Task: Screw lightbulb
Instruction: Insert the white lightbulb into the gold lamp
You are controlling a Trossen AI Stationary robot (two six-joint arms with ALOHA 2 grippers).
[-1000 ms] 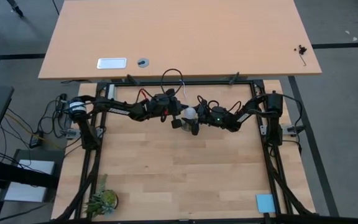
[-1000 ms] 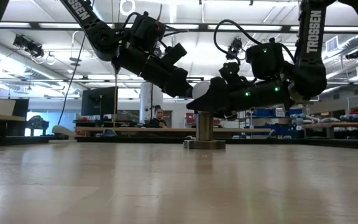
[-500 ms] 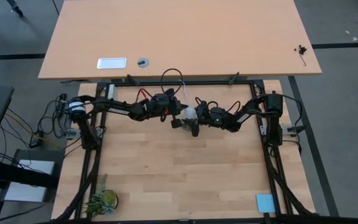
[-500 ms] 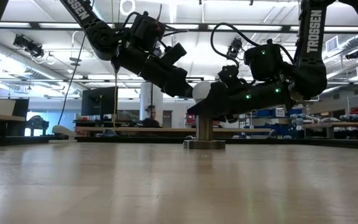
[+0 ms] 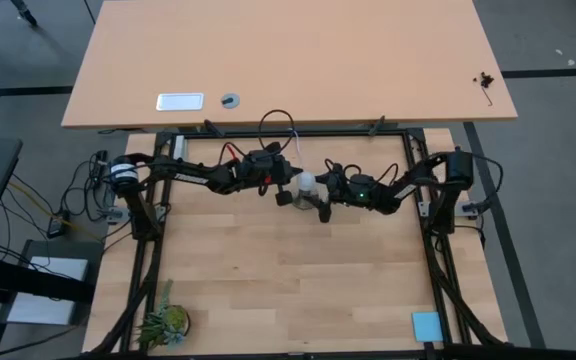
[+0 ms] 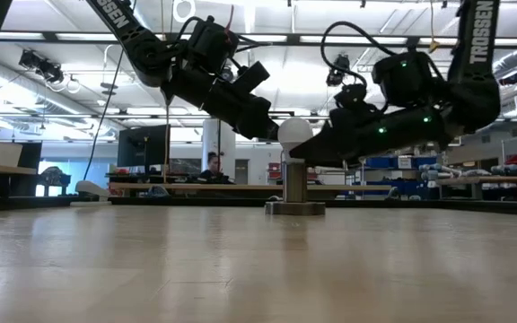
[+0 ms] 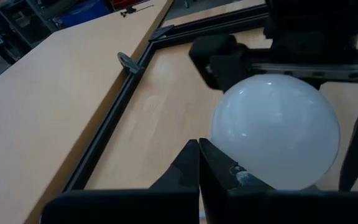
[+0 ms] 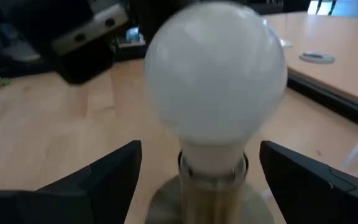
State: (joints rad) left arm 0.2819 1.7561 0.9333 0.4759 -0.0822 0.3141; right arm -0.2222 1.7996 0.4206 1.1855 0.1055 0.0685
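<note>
The lightbulb [image 6: 293, 132] sits upright in a metal socket [image 6: 294, 184] near the tabletop's far edge. The right gripper [image 8: 194, 171], spread wide and empty, flanks the socket. The left gripper [image 7: 199, 171], fingers together, touches the bulb; a sideways nudge could tilt or cross-thread it.

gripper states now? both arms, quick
Left gripper: shut, empty, fingers pressed together beside the lightbulb.
Right gripper: open, fingers wide either side of the bulb sitting in the socket, not touching it.
</note>
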